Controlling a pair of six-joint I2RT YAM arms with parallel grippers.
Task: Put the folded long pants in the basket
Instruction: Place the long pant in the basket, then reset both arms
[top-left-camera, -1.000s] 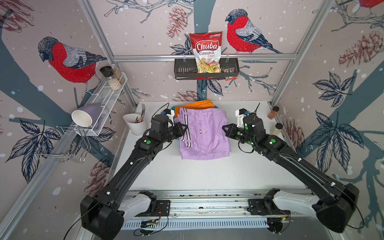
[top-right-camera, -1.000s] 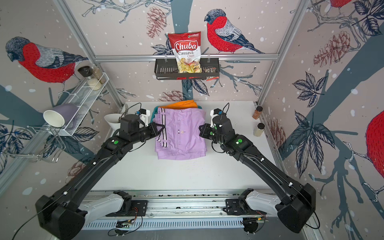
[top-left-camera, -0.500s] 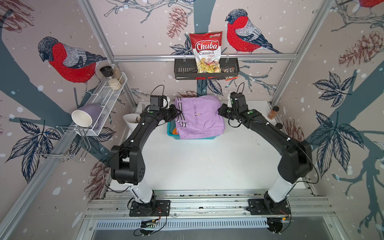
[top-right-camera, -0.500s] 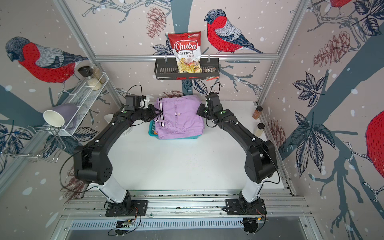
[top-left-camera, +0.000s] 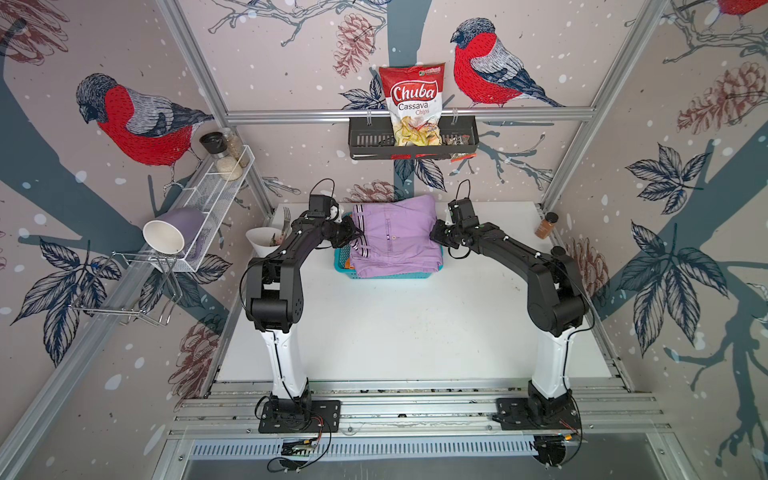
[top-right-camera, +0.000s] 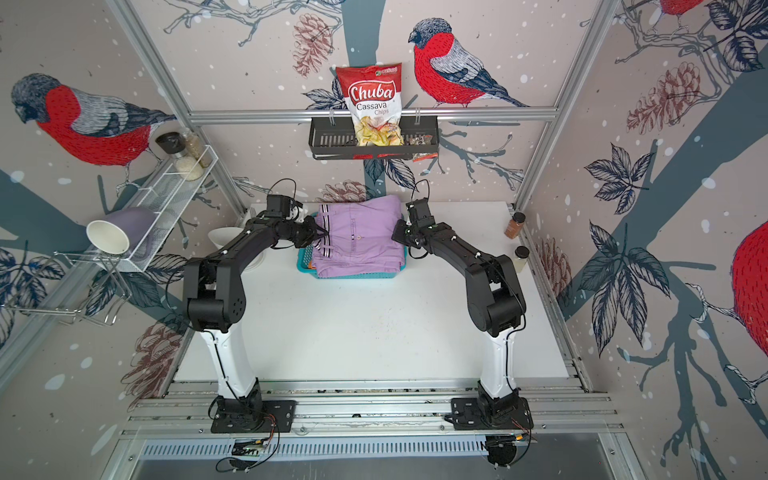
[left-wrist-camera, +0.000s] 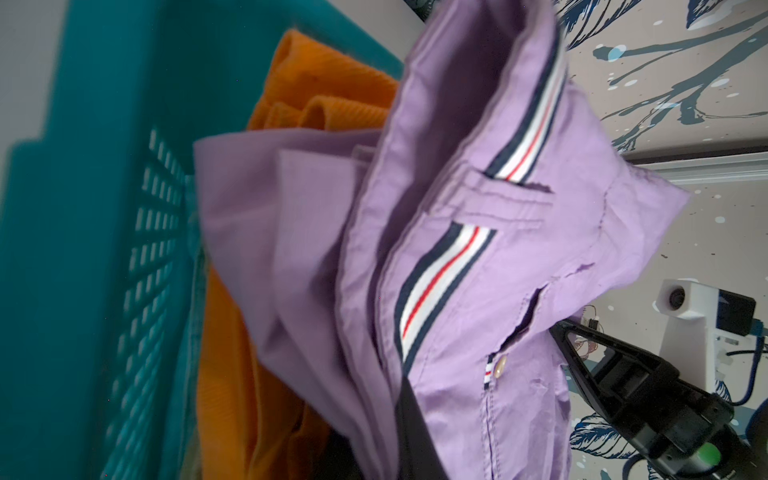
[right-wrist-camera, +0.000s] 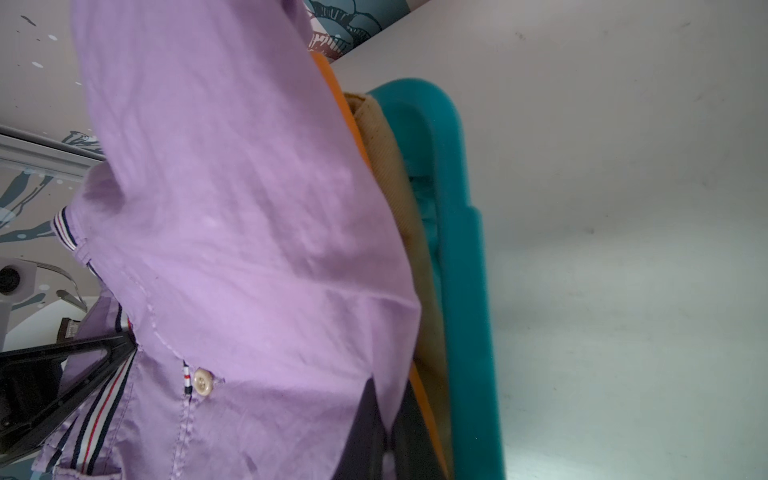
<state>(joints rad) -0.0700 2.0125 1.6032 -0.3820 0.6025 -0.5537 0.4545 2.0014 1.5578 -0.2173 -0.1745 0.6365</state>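
Saw a red Chuba Cassava Chips bag (top-left-camera: 413, 104) standing in a black slotted rack (top-left-camera: 365, 143), high beyond the left gripper (top-left-camera: 354, 235) and right gripper (top-left-camera: 434, 237). Found a white cup (top-left-camera: 262, 247) holding a fork (top-left-camera: 286, 216) near the left gripper's outer side. Farther that way, noted a white wire shelf (top-left-camera: 216, 195) carrying a lilac mug (top-left-camera: 174, 228) on its side and two jars (top-left-camera: 216, 145). Spotted a brown spice jar (top-left-camera: 546, 224) well outside the right gripper, on the white table (top-left-camera: 395, 332).

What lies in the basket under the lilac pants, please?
Under the lilac pants, orange pants and tan pants show along the basket walls; anything deeper is covered.
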